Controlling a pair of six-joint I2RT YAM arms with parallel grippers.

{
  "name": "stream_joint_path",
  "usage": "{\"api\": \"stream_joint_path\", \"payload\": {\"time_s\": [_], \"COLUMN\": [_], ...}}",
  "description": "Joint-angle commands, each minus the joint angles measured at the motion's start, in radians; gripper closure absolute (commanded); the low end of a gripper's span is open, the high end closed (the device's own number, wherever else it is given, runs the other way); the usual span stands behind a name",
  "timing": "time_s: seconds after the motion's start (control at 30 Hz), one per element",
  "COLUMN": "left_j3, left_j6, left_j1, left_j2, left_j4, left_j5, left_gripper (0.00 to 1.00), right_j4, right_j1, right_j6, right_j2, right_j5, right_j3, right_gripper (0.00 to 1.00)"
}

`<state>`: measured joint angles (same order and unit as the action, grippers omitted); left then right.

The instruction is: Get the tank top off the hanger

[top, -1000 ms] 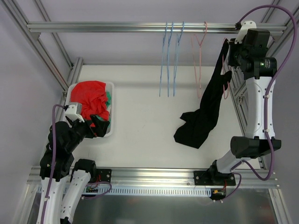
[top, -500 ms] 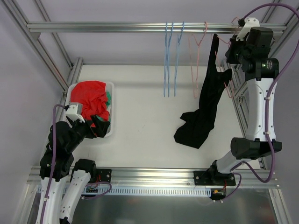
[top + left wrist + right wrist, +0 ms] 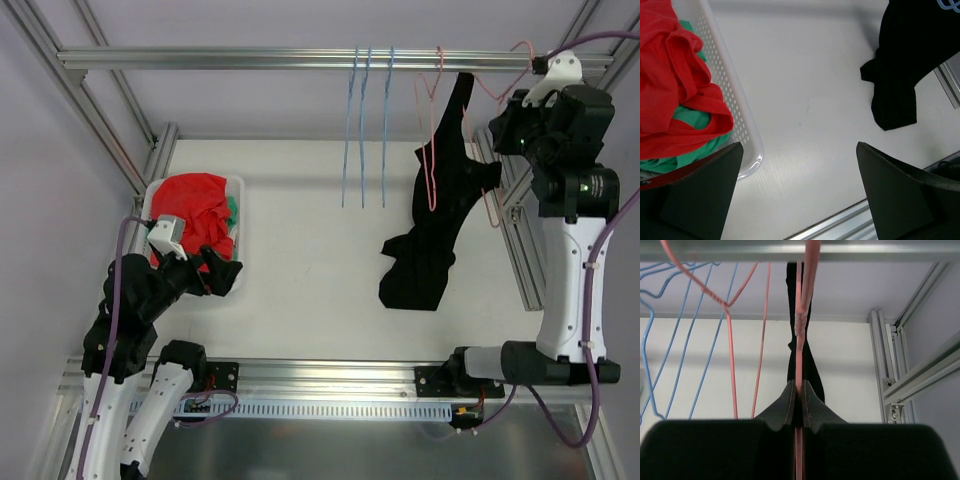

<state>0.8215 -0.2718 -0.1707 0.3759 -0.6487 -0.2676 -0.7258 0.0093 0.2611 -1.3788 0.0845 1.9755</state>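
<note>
Fingers of the right gripper (image 3: 799,390) are pressed together on the wire of a pink hanger (image 3: 799,325), up high by the rail (image 3: 200,58) on the right side. From where I stand, the black tank top (image 3: 450,180) trails down from that hanger near the rail, and its lower end lies bunched on the white table (image 3: 300,200). I cannot tell just how its strap sits on the wire. A second pink hanger (image 3: 431,150) hangs just beside the cloth, and three blue hangers (image 3: 365,120) hang further left on the same rail. The left gripper (image 3: 799,146) hovers well above the near corner of the white basket (image 3: 740,115), fingers spread wide, gripping nothing. A red garment (image 3: 670,75) and something green (image 3: 695,120) lie in the basket.
</note>
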Motion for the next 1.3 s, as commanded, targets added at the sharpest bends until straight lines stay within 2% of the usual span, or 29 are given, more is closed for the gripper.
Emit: {"api": "stream_joint_path", "payload": {"time_s": [0.0,0.13,0.2,0.27,0.33,0.37,0.43,0.47,0.5,0.6,0.7,0.83,0.93,1.03,1.2,1.23,1.27], "left_j3": [0.097,0.256,0.304,0.384,0.463,0.490,0.588,0.619,0.652,0.842,0.982,1.223,1.347,1.406,1.397,1.397,1.397], "left_j6": [0.040,0.019,-0.003,-0.033,-0.033,-0.011,0.011,0.043,0.060,0.141,0.200,0.217,0.204,0.184,0.177,0.175,0.172], "left_j1": [-0.026,-0.027,-0.038,-0.131,-0.270,-0.438,-0.596,-0.662,-0.776,-0.933,-0.990,-1.015,-1.017,-1.017,-1.018,-1.018,-1.018], "left_j2": [0.075,0.236,0.302,0.405,0.499,0.535,0.645,0.685,0.724,0.892,1.073,1.308,1.420,1.486,1.512,1.520,1.522], "left_j4": [0.050,0.104,0.136,0.178,0.202,0.225,0.248,0.267,0.303,0.374,0.382,0.385,0.385,0.385,0.389,0.389,0.391], "left_j5": [-0.085,-0.174,-0.197,-0.174,-0.005,0.067,0.244,0.263,0.301,0.303,0.242,0.209,0.130,0.099,0.103,0.105,0.100], "left_gripper": [0.01,0.01,0.01,0.01,0.01,0.01,0.01,0.01,0.01,0.01,0.01,0.01,0.01,0.02,0.26,0.32,0.43], "right_j4": [0.057,0.016,-0.044,-0.095,-0.153,-0.174,-0.260,-0.292,-0.357,-0.487,-0.596,-0.630,-0.647,-0.669,-0.678,-0.678,-0.678], "right_j1": [-0.005,-0.005,-0.005,-0.005,-0.005,-0.005,-0.005,-0.005,-0.005,-0.005,-0.003,0.044,0.083,0.113,0.149,0.150,0.152], "right_j6": [-0.028,-0.048,-0.074,-0.097,-0.129,-0.131,-0.134,-0.128,-0.123,-0.103,-0.095,-0.126,-0.129,-0.128,-0.126,-0.125,-0.126], "right_j2": [0.163,0.343,0.414,0.519,0.639,0.676,0.745,0.806,0.831,0.897,0.914,0.939,0.933,0.914,0.908,0.905,0.905], "right_j5": [-0.006,-0.034,-0.026,0.003,0.041,0.052,0.043,0.037,0.028,0.006,0.000,0.031,0.029,0.014,-0.023,-0.020,-0.020], "right_j3": [-0.105,-0.333,-0.388,-0.458,-0.509,-0.529,-0.555,-0.555,-0.537,-0.453,-0.367,-0.267,-0.224,-0.173,-0.132,-0.130,-0.129], "right_gripper": [1.00,1.00,1.00,1.00,1.00,1.00,1.00,1.00,1.00,1.00,1.00,1.00,1.00,1.00,1.00,1.00,1.00]}}
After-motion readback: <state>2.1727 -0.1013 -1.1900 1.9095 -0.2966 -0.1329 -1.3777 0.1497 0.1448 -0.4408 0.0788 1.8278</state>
